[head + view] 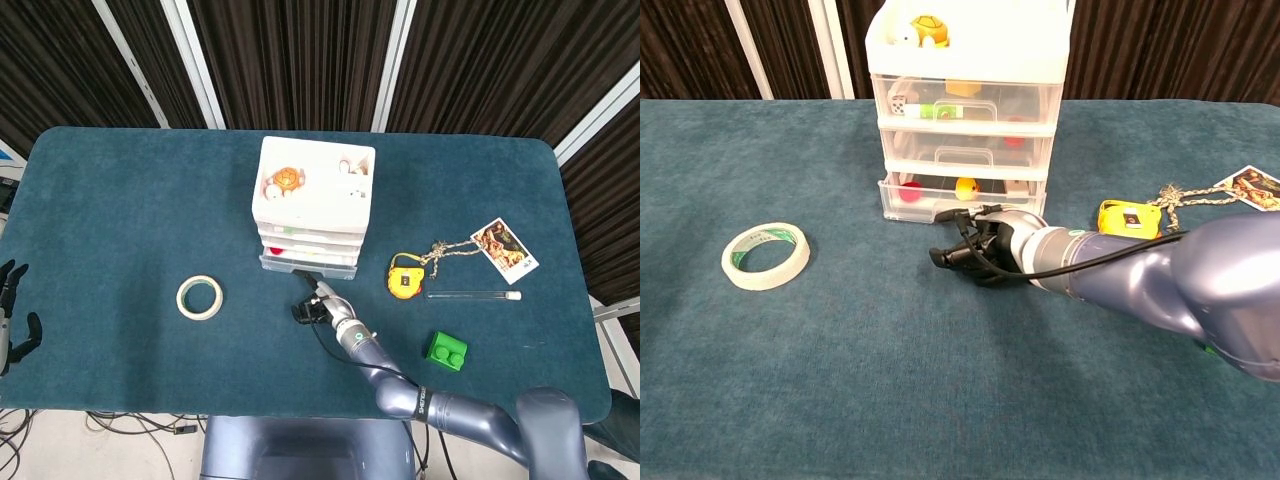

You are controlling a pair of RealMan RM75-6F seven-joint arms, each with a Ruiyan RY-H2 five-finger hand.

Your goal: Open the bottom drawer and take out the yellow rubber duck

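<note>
A white three-drawer cabinet (318,205) (970,95) stands mid-table. Its bottom drawer (305,264) (940,207) is pulled out a little at the front. Inside it, through the clear front, I see the yellow rubber duck (966,187) beside a red object (910,190). My right hand (312,300) (978,246) is at the drawer's front edge, fingers hooked on its handle. My left hand (12,312) rests at the table's far left edge, fingers apart, holding nothing.
A roll of tape (199,297) (765,255) lies left of the cabinet. To the right lie a yellow tape measure (404,277) (1128,217), a glass tube (472,295), a green brick (446,351) and a photo card (504,249). An orange turtle toy (287,180) sits on the cabinet.
</note>
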